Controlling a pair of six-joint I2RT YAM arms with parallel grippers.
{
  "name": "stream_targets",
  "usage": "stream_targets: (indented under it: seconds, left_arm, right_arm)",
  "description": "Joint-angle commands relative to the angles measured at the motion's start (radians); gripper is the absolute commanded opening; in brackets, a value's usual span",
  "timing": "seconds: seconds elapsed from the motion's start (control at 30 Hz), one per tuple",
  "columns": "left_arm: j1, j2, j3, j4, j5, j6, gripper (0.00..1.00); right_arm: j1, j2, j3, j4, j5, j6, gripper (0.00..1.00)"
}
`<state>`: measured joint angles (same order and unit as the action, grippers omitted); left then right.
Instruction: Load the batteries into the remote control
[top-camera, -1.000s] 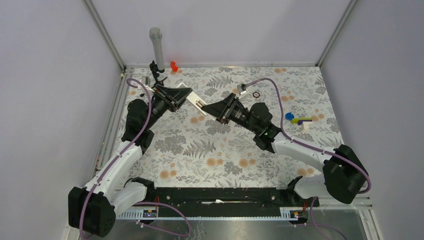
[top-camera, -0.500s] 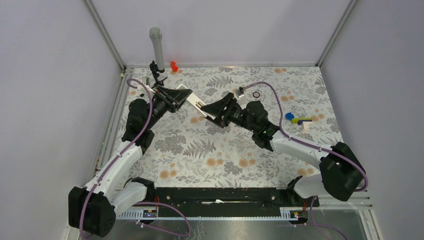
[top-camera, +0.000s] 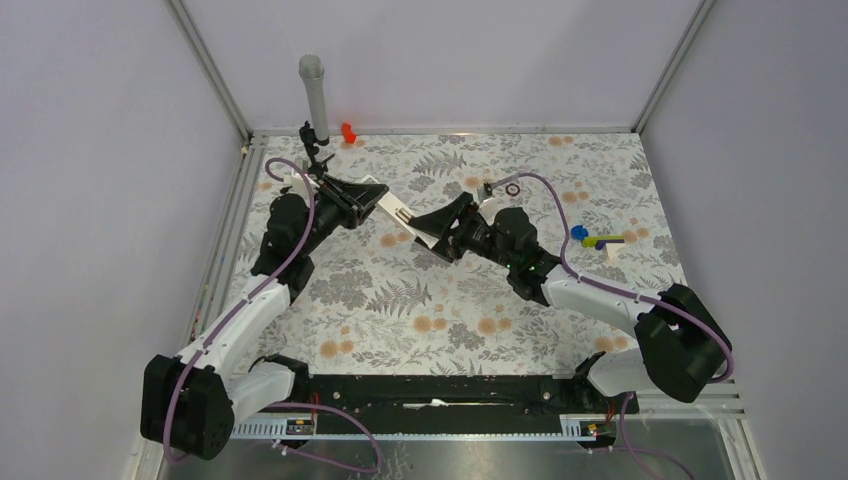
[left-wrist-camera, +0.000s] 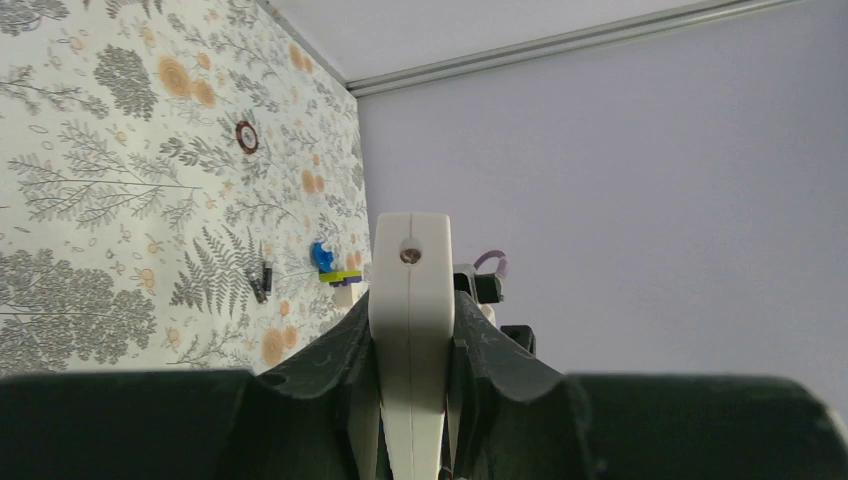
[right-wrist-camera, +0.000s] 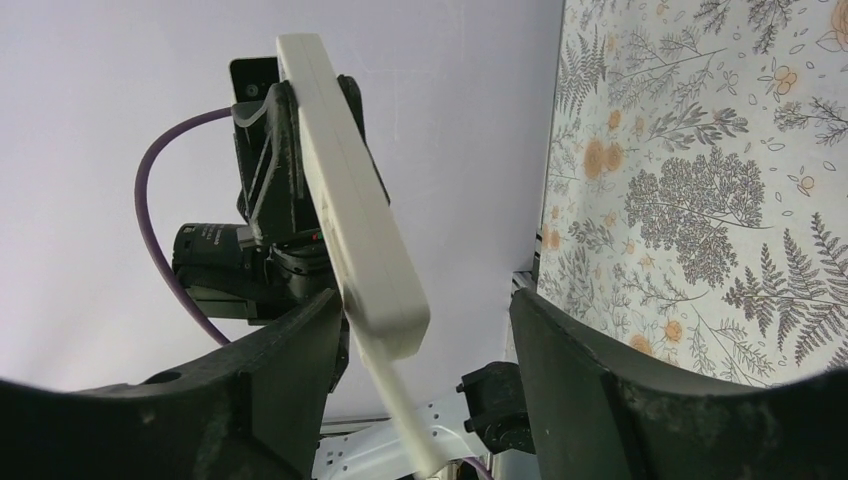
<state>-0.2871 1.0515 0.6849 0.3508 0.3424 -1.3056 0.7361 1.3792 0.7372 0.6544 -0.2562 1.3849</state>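
The left fingers (left-wrist-camera: 335, 348) clench the remote control (left-wrist-camera: 410, 290); the right fingers (right-wrist-camera: 590, 380), open around its end, should close on the partly slid-off battery cover and pull it off.

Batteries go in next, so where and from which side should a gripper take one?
Probably across its slim middle, from straight above: the batteries lie flat on the table as a close pair, too low for a sideways approach.
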Motion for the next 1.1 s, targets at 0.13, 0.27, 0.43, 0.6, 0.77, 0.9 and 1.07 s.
stream_targets:
  seconds: [0.13,0.27,0.43,0.6,0.77,0.9,1.07]
  left_arm:
    - [0.003,0.047,-0.023,0.085,-0.047,0.046,0.00]
    - [0.003,0.066,-0.040,0.104,-0.078,0.078,0.00]
    - [0.003,0.073,-0.043,0.092,-0.109,0.126,0.00]
    - [0.004,0.067,-0.034,0.063,-0.126,0.184,0.00]
    - [0.004,0.059,-0.026,0.039,-0.129,0.249,0.00]
    - [0.008,0.041,-0.009,-0.059,-0.165,0.347,0.00]
    - [0.015,-0.020,-0.039,-0.152,-0.285,0.394,0.00]
  right_arm:
    - [-0.016,-0.026,-0.018,0.044,-0.023,0.059,0.60]
    - [-0.020,-0.011,-0.019,0.041,-0.042,0.076,0.50]
    - [-0.024,0.008,-0.027,0.040,-0.051,0.063,0.41]
    - [-0.030,0.030,-0.032,0.040,-0.067,0.042,0.24]
    - [-0.032,0.042,-0.036,0.074,-0.099,0.011,0.06]
    - [-0.044,0.011,-0.058,0.021,-0.095,-0.102,0.00]
    - [-0.066,0.013,-0.041,-0.258,-0.068,-0.347,0.00]
